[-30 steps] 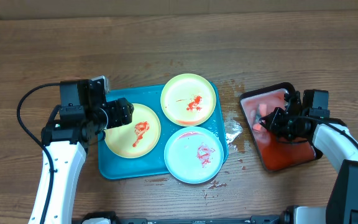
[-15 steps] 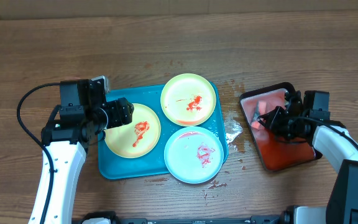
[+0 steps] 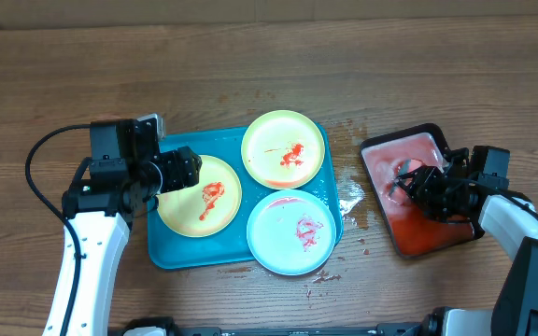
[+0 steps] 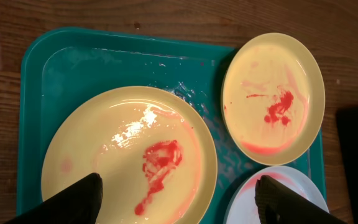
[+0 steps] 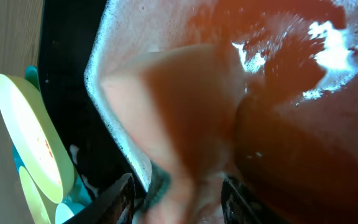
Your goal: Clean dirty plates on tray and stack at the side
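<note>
The tray (image 3: 180,250) is turquoise. Two plates (image 3: 283,149) are yellow-green and one plate (image 3: 292,233) pale blue-white, all smeared red. The small tray (image 3: 370,143) is black, its liquid (image 3: 418,229) red.

Parted fingers (image 5: 115,198) straddle a pinkish, perhaps spongy lump (image 5: 179,118) in foamy red liquid (image 5: 297,137).

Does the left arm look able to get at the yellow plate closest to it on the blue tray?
Probably yes. The left gripper hangs right over that yellow plate, jaws wide apart, with nothing in the way. The plate lies uncovered on the tray.
</note>
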Controlling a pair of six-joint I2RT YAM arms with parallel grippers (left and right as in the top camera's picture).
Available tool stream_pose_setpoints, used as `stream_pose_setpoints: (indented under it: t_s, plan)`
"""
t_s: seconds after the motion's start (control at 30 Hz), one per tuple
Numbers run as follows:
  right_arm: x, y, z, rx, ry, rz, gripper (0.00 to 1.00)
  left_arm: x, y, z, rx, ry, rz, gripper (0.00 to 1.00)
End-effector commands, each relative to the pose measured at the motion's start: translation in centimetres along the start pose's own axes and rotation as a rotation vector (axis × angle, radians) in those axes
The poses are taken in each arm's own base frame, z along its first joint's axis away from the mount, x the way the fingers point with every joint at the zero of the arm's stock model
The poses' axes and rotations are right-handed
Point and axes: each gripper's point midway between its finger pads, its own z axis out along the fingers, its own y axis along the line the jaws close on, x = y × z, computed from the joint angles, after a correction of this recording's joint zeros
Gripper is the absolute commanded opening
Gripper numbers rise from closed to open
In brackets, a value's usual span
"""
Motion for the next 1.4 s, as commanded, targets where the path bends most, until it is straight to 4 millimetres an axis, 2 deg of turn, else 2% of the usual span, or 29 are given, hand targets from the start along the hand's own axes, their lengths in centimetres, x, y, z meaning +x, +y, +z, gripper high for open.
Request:
stream_pose_setpoints:
  t_s: [0.0,0.17,0.27,0.4,0.47,0.7,0.93,1.0,1.3,1.37]
  plan:
    - [-0.3,-0.2,-0.3,0.009,-0.02,0.02,0.45,-0.7,-0.5,-0.3,0.016,-0.011,0.024,0.8]
    - [-0.6,-0.7,-0.6,0.012,-0.031,0.055,0.42,-0.7,-0.4,-0.3,0.015,-0.012,0.025,0.82]
    - [-0.6,-0.9,-0.8,0.017,-0.024,0.074,0.32,-0.7,-0.5,-0.3,0.016,-0.012,0.032,0.82]
    - [-0.7,-1.1,-1.3,0.027,-0.015,0.099,0.31,-0.7,-0.5,-0.3,0.016,-0.012,0.032,0.82]
    - [-0.8,-1.0,-1.6,0.031,-0.01,0.107,0.27,-0.7,-0.5,-0.3,0.016,-0.012,0.032,0.82]
    - [-2.0,-1.1,-3.9,0.164,-0.007,0.109,0.26,-0.7,-0.5,-0.3,0.016,-0.012,0.032,0.82]
    - [-2.3,-2.8,-6.9,0.377,-0.004,0.169,0.29,-0.7,-0.5,-0.3,0.016,-0.012,0.032,0.83]
    - [-2.1,-2.7,-6.9,0.376,0.003,0.167,0.32,-0.7,-0.5,-0.3,0.016,-0.012,0.032,0.83]
    - [-2.1,-1.2,-6.4,0.291,0.028,0.098,0.32,-0.7,-0.5,-0.3,0.016,-0.011,0.031,0.83]
    - [-2.1,-0.3,-6.1,0.24,0.042,0.052,0.32,-0.7,-0.5,-0.3,0.016,-0.011,0.031,0.83]
